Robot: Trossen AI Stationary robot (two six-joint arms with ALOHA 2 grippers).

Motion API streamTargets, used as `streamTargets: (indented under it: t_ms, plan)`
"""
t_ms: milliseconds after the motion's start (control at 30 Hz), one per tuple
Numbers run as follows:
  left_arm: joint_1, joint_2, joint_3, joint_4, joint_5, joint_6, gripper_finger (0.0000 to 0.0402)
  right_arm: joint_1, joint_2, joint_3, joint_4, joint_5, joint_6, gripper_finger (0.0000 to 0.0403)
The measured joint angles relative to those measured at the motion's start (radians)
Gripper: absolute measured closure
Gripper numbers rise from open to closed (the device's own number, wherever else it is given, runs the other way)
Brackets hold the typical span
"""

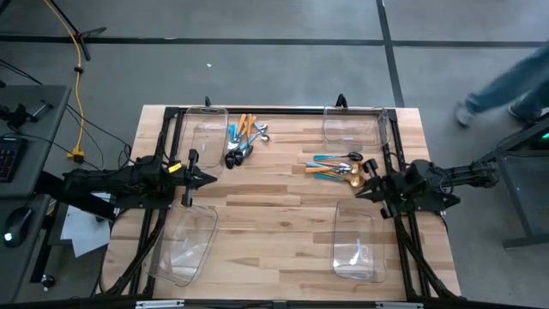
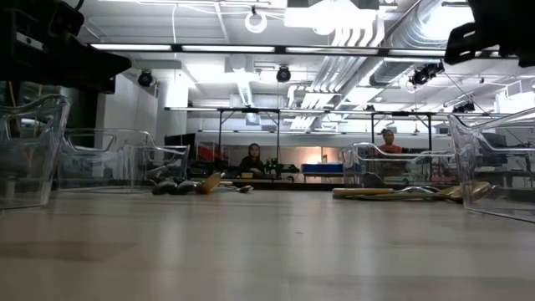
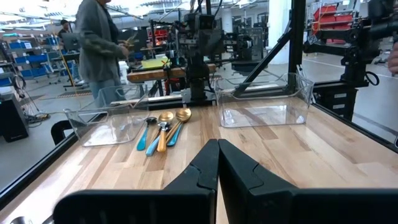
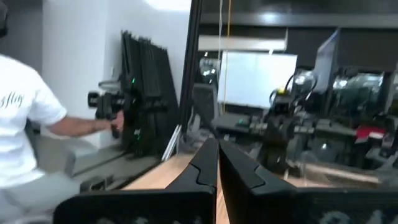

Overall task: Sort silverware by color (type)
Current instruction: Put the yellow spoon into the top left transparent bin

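Silverware lies in two loose heaps on the bench (image 1: 274, 206), a pale top of butcher-block wood strips with a black frame along its edges. Largest of the things on it are four clear plastic bins, rounded at the corners and glossy, one near each corner: far left bin (image 1: 208, 136), far right bin (image 1: 352, 127), near left bin (image 1: 184, 245), near right bin (image 1: 358, 240).

Taking the far right bin as the landmark, the right heap of silverware (image 1: 341, 166) lies just in front of it, toward the near edge. Its pieces have their long axes mostly across the bench, light-blue and orange handles pointing toward the bench's middle and the bowls and tines toward the right arm; several gold pieces shine among them, and one dark-headed piece lies at the far side of the heap. The left heap of silverware (image 1: 243, 139) lies well to the left of that bin, just beside the far left bin. Its pieces run mostly from the far edge toward the near one, orange and blue handles fanned out, dark and silver heads bunched together.

The left claw (image 1: 209, 178) hovers over the bench left of the middle, well apart from the landmark bin, its dark fingers pressed together on nothing. The right claw (image 1: 360, 194) hangs near the right heap, in front of the landmark bin, also pressed together and empty.
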Motion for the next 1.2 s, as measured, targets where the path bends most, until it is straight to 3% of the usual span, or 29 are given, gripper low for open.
streamTargets:
  t_ms: [100, 167, 267, 400, 500, 633, 800, 900, 1033, 1200]
  plan:
    - [0.0, 0.0, 0.0, 0.005, 0.0, -0.022, 0.0401, 0.0, 0.0, 0.0, 0.034, 0.007, 0.009, 0.0402]
    - [0.0, 0.0, 0.0, 0.005, 0.0, -0.027, 0.0402, 0.0, 0.0, 0.0, 0.038, 0.067, -0.02, 0.0402]
    - [0.0, 0.0, 0.0, 0.005, 0.0, -0.028, 0.0401, 0.0, 0.0, 0.0, -0.002, 0.244, -0.027, 0.0402]
    - [0.0, 0.0, 0.0, 0.004, 0.0, -0.028, 0.0401, 0.0, 0.001, 0.0, -0.063, 0.562, -0.073, 0.0402]
    - [0.0, 0.0, 0.0, 0.004, 0.0, -0.028, 0.0401, -0.004, 0.003, 0.0, -0.092, 0.698, -0.079, 0.0402]
    - [0.0, 0.0, 0.0, 0.023, -0.003, -0.02, 0.0402, -0.009, 0.004, 0.0, -0.123, 0.7, -0.05, 0.0402]
    - [0.0, 0.0, 0.0, 0.197, -0.01, -0.043, 0.0401, -0.008, 0.005, 0.0, -0.134, 0.676, 0.01, 0.0402]
    - [0.0, 0.009, 0.001, 0.302, -0.088, -0.016, 0.0401, -0.009, 0.006, 0.0, -0.097, 0.678, 0.021, 0.0402]
    - [0.0, 0.065, 0.048, 0.314, -0.244, 0.017, 0.0391, -0.017, 0.02, 0.052, -0.092, 0.738, 0.014, 0.0402]
    - [0.0, 0.229, 0.152, 0.289, -0.287, -0.029, 0.0364, -0.059, 0.113, 0.203, -0.186, 0.749, 0.007, 0.0376]
